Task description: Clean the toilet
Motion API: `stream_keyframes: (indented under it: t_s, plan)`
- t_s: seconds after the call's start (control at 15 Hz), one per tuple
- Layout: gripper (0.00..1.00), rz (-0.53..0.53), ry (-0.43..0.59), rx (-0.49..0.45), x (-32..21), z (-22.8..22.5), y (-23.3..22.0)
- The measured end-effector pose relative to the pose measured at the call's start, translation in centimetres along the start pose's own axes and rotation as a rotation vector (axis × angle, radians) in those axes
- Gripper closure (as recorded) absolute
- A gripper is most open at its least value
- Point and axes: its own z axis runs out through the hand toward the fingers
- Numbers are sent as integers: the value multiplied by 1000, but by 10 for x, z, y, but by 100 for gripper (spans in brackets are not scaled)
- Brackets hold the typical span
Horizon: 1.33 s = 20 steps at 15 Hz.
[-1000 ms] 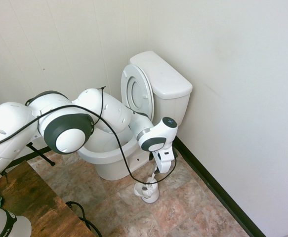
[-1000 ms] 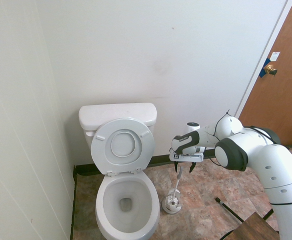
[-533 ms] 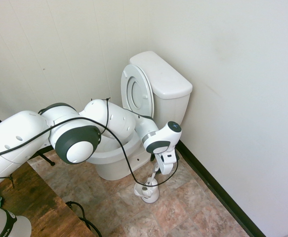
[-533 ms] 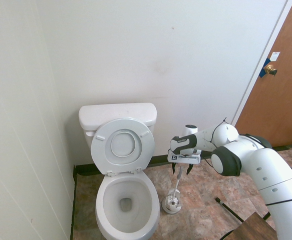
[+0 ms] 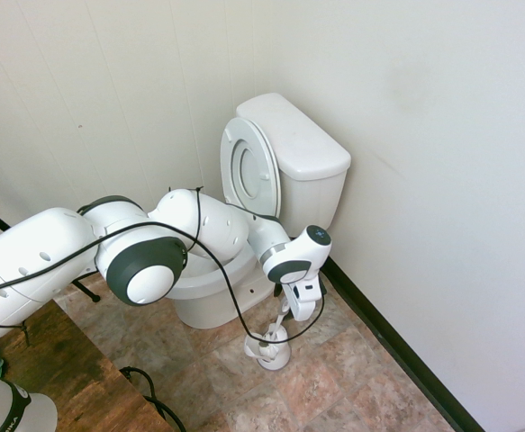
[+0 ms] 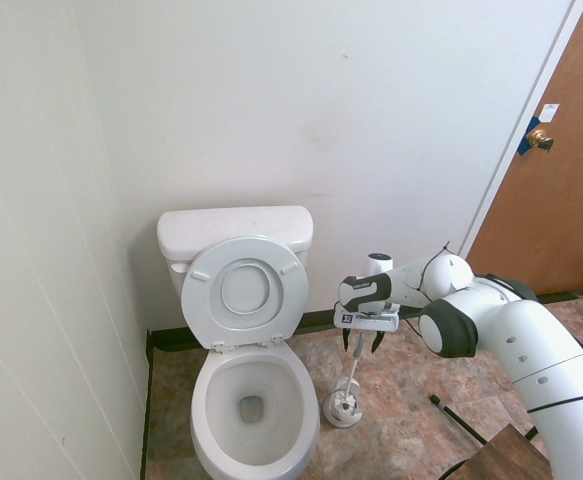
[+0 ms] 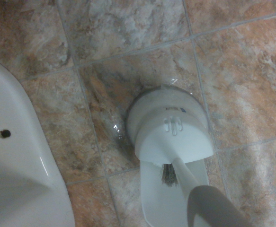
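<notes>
The toilet [image 6: 241, 340] is glossy white ceramic, standing left of centre in the second exterior view against the back wall, with its boxy lidded tank [image 5: 303, 148] behind. Seat and lid [image 6: 248, 292] are raised upright against the tank, leaving the rounded bowl [image 6: 254, 398] open. In the wrist view, part of its white base [image 7: 19, 175] fills the lower left.

Fingers [image 6: 360, 343] lower now, around the brush handle [image 6: 354, 366]

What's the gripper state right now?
Gripper: open, fingers either side of the thin white toilet brush handle, nothing held.
</notes>
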Motion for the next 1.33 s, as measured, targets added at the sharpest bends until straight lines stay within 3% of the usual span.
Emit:
stream_keyframes:
  t_s: [1.33]
  plan:
    - [100,15,24,51,3,-4,3]
